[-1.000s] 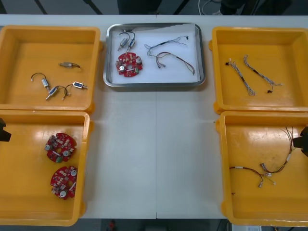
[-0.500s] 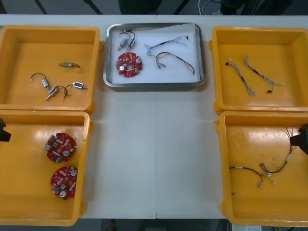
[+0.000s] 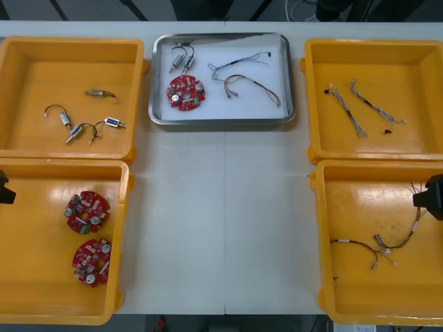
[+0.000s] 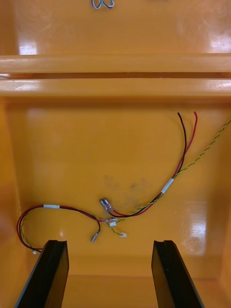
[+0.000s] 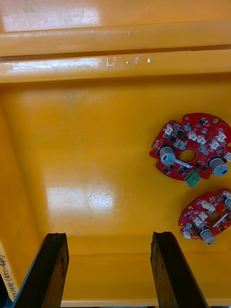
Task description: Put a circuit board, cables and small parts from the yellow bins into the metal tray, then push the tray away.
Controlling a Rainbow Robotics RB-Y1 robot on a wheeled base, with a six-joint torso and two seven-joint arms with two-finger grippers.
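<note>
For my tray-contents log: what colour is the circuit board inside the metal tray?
The circuit board is red, seen best in the front view.

Left gripper [image 3: 4, 189] and right gripper [image 3: 430, 198] are mostly cut off at the front view's sides; the circuit board [image 5: 207, 222] nearest the left gripper (wrist view) is cropped.

Light surface [image 3: 187, 207], a seam [image 3: 225, 221] running 12 to 6 o'clock; dark floor [image 3: 104, 10] at 12.

White label [image 5: 8, 285] at yellow bin [image 5: 96, 159] edge, bracketed handwritten digits, unclear
</note>
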